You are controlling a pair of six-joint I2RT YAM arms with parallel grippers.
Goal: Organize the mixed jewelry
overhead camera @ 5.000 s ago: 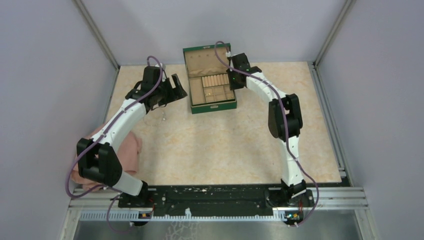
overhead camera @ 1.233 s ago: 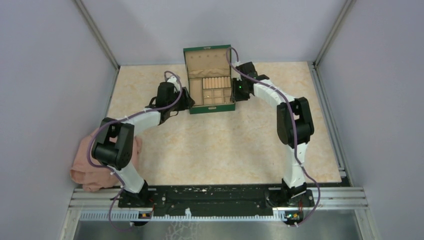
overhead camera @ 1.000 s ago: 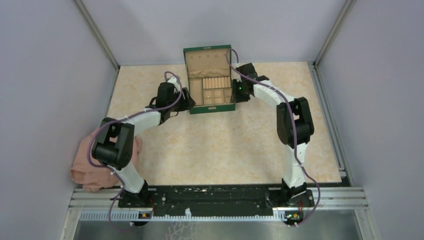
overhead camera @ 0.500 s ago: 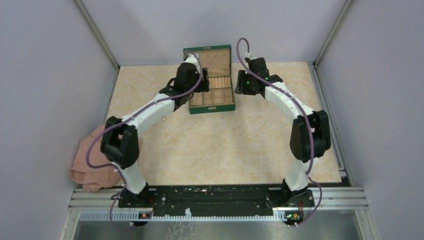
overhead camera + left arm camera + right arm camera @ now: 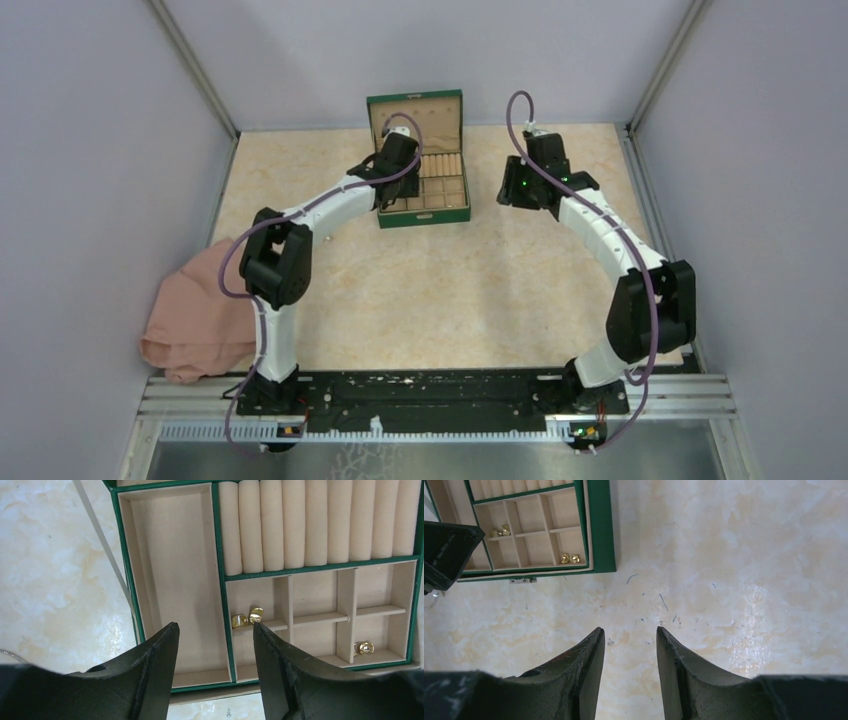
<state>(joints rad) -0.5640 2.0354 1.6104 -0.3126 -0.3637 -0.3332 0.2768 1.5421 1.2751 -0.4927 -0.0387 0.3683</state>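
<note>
The green box (image 5: 423, 212) stands open at the back of the table. In the left wrist view two gold pieces (image 5: 247, 618) lie in a small compartment and another gold piece (image 5: 364, 648) lies in the near right one. My left gripper (image 5: 215, 626) is open and empty above the box's left side. My right gripper (image 5: 629, 630) is open and empty over bare table right of the box (image 5: 601, 530). A thin chain (image 5: 7, 653) shows at the left edge on the table.
A pink cloth (image 5: 195, 320) lies at the table's left front. Purple-grey walls close in the back and sides. The box lid (image 5: 415, 112) stands upright behind the compartments. The black rail (image 5: 420, 392) runs along the near edge.
My left gripper has moved from beside the box's left wall up and over the box. My right gripper has pulled away to the right of the box.
</note>
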